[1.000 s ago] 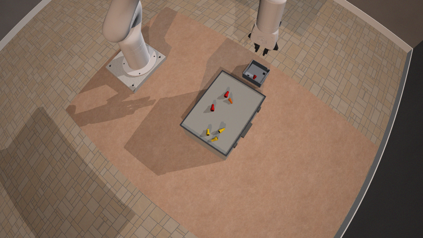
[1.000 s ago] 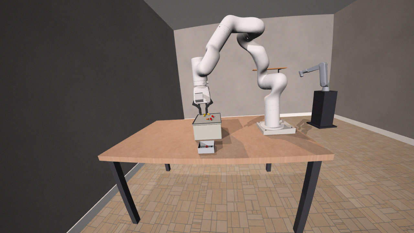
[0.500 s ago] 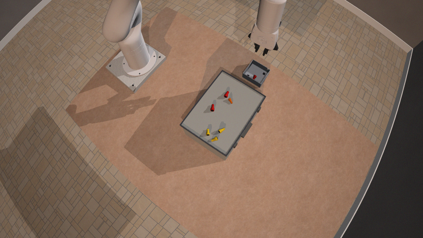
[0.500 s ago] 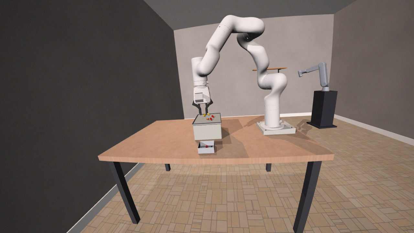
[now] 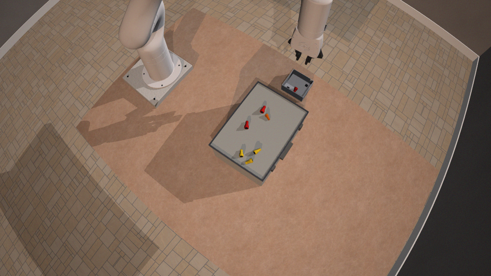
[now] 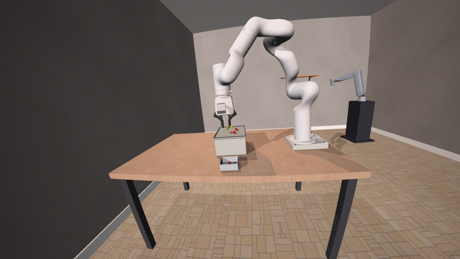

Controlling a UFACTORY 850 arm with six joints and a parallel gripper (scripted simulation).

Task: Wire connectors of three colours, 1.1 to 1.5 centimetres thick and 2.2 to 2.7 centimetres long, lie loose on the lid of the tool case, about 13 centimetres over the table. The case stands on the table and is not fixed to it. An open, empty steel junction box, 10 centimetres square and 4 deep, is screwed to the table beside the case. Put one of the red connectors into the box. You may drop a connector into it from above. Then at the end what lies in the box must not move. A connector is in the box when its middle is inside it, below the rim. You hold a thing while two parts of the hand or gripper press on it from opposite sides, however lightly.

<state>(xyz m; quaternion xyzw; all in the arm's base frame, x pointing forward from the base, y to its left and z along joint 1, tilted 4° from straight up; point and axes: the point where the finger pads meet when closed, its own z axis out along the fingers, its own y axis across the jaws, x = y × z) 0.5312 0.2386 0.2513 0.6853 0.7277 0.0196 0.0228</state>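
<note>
The steel junction box (image 5: 297, 84) stands on the table beside the far corner of the tool case (image 5: 259, 130). One red connector (image 5: 295, 88) lies inside the box, and it also shows in the exterior view (image 6: 229, 163). Two more red connectors (image 5: 262, 109) (image 5: 246, 124) lie on the grey lid. My gripper (image 5: 307, 59) hangs well above the box, pointing down, its fingers a little apart with nothing between them. In the exterior view the gripper (image 6: 225, 125) stands above lid height, over the box (image 6: 229, 163).
An orange connector (image 5: 267, 116) lies by the red one on the lid. Three yellow connectors (image 5: 249, 155) lie together near the lid's other end. The arm's base plate (image 5: 157, 79) is bolted to the table to the left of the case.
</note>
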